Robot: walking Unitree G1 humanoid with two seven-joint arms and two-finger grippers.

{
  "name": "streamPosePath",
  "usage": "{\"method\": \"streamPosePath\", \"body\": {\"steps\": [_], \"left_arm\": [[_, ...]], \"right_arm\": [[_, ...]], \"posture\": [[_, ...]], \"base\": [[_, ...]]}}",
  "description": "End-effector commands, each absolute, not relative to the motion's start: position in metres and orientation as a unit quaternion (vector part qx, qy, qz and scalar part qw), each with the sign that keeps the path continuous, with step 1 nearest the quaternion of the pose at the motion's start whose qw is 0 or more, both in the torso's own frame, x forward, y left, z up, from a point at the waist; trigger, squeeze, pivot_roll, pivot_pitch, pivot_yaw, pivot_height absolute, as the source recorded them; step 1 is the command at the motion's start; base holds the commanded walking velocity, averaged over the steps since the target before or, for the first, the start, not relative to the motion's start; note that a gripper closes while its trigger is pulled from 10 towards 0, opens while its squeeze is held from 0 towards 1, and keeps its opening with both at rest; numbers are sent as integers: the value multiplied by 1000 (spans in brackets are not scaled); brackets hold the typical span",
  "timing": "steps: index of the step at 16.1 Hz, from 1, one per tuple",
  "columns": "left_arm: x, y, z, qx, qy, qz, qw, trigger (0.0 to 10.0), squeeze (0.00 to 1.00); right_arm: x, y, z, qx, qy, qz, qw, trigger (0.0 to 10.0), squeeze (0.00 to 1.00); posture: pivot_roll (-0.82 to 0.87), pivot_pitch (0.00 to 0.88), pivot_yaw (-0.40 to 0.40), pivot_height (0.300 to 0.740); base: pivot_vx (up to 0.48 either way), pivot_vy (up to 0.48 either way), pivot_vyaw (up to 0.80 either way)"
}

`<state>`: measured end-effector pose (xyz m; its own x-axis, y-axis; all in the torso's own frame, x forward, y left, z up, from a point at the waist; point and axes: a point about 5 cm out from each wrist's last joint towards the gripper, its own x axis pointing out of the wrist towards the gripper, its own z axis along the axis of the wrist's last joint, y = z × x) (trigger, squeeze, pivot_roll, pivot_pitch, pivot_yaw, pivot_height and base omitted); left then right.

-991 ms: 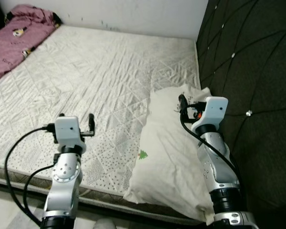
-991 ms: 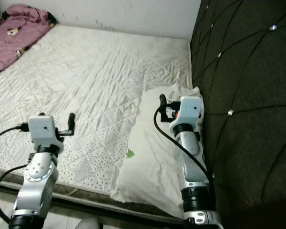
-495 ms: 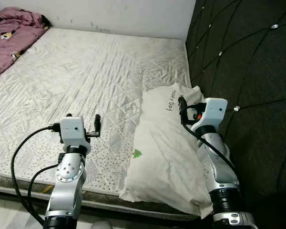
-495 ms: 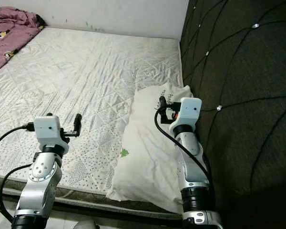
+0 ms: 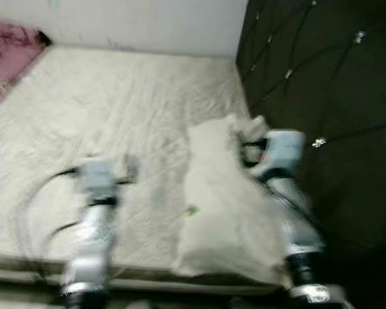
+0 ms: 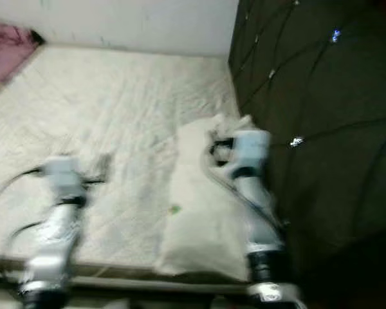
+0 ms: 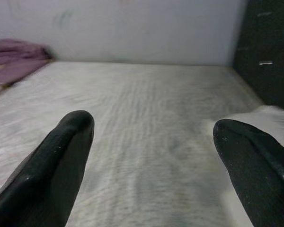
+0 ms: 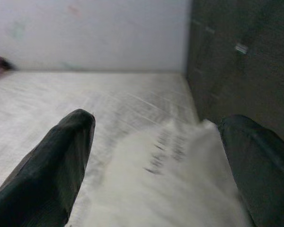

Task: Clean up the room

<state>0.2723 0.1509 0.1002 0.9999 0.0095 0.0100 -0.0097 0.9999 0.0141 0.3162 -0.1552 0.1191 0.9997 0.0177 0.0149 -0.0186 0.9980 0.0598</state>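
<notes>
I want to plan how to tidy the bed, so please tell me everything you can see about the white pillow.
The pillow is off-white, soft-looking fabric, long and rumpled. It lies flat on the mattress, along the side next to the dark padded headboard, one end reaching the near mattress edge. A small green mark shows on its near half; dark lettering, too blurred to read, shows towards its far end. The right gripper hovers over that far end, fingers open, not gripping it.
</notes>
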Motion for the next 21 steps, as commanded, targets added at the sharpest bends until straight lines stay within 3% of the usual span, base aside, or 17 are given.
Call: {"method": "streamPosePath", "body": {"steps": [1, 8, 16, 21], "left_arm": [[272, 164, 101, 20, -4, 20, 1000, 10000, 0], [271, 163, 101, 21, -4, 20, 1000, 10000, 0], [270, 162, 102, 18, -8, 12, 1000, 10000, 0], [270, 162, 101, 17, -6, 14, 1000, 10000, 0]], "right_arm": [[318, -145, 122, 37, -9, 22, 999, 10000, 0], [318, -146, 119, 30, -1, 22, 999, 10000, 0], [319, -144, 114, 23, 10, 31, 999, 10000, 0], [319, -141, 112, 16, 19, 37, 999, 10000, 0]], "posture": [[62, 20, -4, 740], [66, 26, -5, 740], [68, 19, -7, 740], [68, 20, -9, 740]], "base": [[0, 480, 0], [0, 480, 0], [0, 0, 0], [0, 467, 0]]}}
